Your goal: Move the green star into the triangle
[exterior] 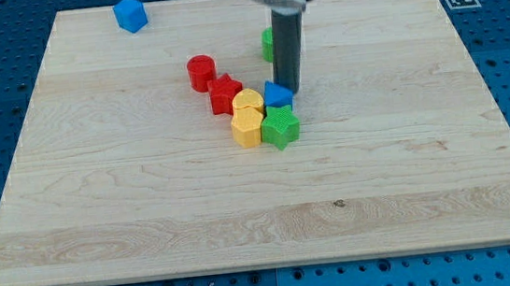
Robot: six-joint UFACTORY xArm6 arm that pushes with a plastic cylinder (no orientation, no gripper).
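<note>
Clawless: only a bare rod, tip planted just behind blue triangle near frame centre, grasping nothing. Green star directly below, touching triangle, beside yellow blocks.

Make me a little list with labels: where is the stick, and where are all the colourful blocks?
my tip: just above the blue triangle, at its top edge
blue triangle: middle of the wooden board
green star: right below the blue triangle, touching it
yellow blocks: two, left of the green star
red star: up-left of the yellow blocks
red cylinder: up-left of the red star
blue cube: alone near the view's top
green block: mostly hidden behind the rod
</note>
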